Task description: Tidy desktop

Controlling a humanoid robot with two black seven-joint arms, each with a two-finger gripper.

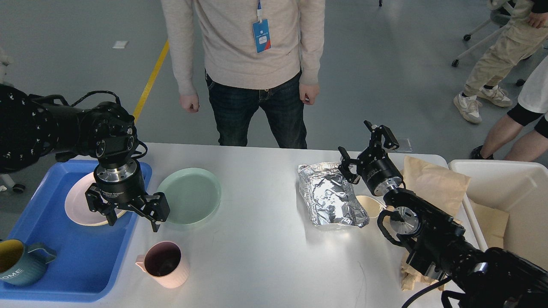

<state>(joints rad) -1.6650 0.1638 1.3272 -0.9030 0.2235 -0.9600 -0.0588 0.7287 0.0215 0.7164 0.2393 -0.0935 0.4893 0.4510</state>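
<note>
The white desktop (pixel 257 239) carries a pale green plate (pixel 190 194), a pink mug (pixel 165 263), a crumpled silver foil bag (pixel 329 194), a small beige cup (pixel 370 205) and a brown paper bag (pixel 434 184). My left gripper (pixel 130 214) is open and empty, pointing down over the tray's right edge, between the pink plate (pixel 77 205) and the green plate. My right gripper (pixel 364 147) is open and empty, raised above the foil bag's right end.
A blue tray (pixel 64 261) at the left holds the pink plate and a teal mug (pixel 19 261). A white bin (pixel 509 188) with paper inside stands at the right. A person (pixel 244 64) stands close behind the table's far edge.
</note>
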